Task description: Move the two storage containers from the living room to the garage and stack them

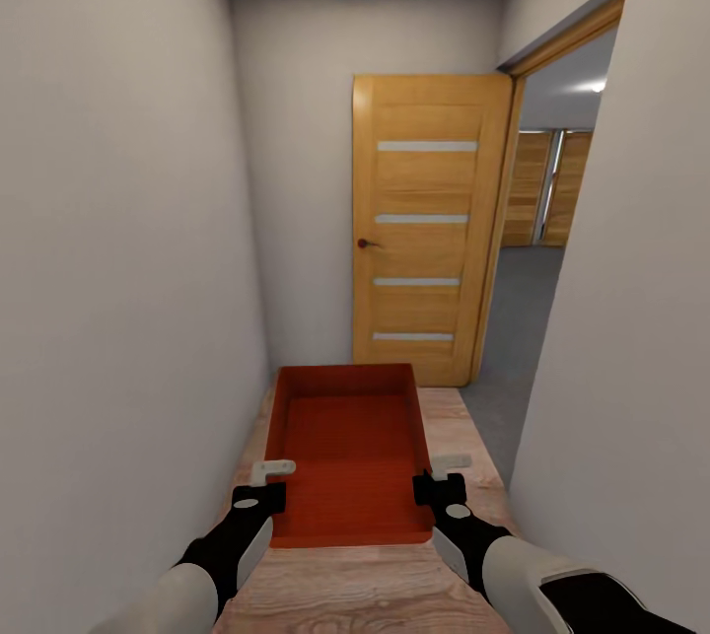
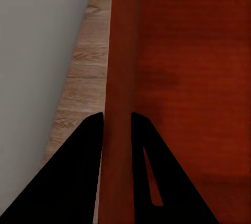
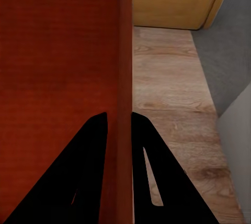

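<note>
Both tools clamped on the container (image 1: 345, 457), left tool (image 2: 117, 124) on its left wall, right tool (image 3: 119, 124) on its right wall, w/ door (image 1: 426, 230) ahead

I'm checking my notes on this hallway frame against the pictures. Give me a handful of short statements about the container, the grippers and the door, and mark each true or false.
1. The storage container is held by both grippers. True: the left gripper pinches its left wall and the right gripper its right wall.
2. The container holds a stack of books. False: its inside is bare, with nothing in it.
3. The wooden door ahead stands open. True: the doorway beside it shows a grey floor beyond.
4. The floor under the container is grey concrete. False: it is light wood planks.
5. A second container sits on the planks beside the held one. False: the planks around the held one are bare.
</note>
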### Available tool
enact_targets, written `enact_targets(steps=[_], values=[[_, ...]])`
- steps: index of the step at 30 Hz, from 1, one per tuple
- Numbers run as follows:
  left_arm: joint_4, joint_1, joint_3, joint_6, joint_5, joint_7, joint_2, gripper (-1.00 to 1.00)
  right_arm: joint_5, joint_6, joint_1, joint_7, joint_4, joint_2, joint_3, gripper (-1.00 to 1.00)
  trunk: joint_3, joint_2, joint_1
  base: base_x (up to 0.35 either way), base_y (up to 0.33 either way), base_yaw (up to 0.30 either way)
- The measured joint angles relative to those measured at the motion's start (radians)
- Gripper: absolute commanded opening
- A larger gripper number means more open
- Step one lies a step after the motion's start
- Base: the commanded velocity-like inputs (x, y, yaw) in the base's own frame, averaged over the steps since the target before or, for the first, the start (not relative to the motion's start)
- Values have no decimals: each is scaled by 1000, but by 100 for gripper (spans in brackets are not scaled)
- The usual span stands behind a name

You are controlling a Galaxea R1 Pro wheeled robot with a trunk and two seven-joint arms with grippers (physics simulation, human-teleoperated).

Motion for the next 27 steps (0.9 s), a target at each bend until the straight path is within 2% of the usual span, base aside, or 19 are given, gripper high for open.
enact_targets(steps=[27], values=[[-1,0,0,1,0,0,0,-100,0,0,0,0,0,0,0,-100,0,0,0,322,0,0]])
